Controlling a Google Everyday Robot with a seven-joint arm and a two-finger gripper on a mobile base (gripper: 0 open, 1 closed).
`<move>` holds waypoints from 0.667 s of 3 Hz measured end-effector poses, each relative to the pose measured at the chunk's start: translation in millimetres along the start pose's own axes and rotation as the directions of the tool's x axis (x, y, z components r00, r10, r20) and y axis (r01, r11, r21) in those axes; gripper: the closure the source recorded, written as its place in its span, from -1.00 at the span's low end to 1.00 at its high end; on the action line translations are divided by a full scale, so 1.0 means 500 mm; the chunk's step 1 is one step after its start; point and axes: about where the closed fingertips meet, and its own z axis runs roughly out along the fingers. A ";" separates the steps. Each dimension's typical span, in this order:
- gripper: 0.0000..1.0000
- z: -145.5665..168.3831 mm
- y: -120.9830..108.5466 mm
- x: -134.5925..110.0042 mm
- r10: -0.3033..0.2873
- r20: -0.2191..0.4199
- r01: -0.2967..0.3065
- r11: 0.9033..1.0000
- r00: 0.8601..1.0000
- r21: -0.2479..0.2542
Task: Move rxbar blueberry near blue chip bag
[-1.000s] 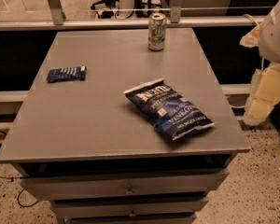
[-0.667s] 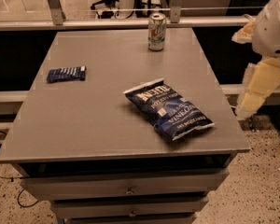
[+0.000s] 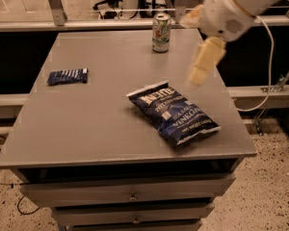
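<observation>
The gripper [image 3: 202, 65] is open. It hangs above the desk [image 3: 106, 134] near the right edge, between the can [image 3: 161, 32] at the far edge and the blue chip bag [image 3: 173, 112] toward the front right corner. The rxbar blueberry [image 3: 67, 76] lies flat by the left edge, well apart from it. We expect two risks: the crossing arm clipping the can or bag, and the thin wrapper slipping from a shallow grasp.
</observation>
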 end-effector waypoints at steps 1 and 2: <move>-1.00 0.064 -0.024 -0.106 -0.054 0.109 0.059 0.997 0.993 -0.046; -1.00 0.064 -0.024 -0.106 -0.054 0.109 0.059 0.997 0.993 -0.046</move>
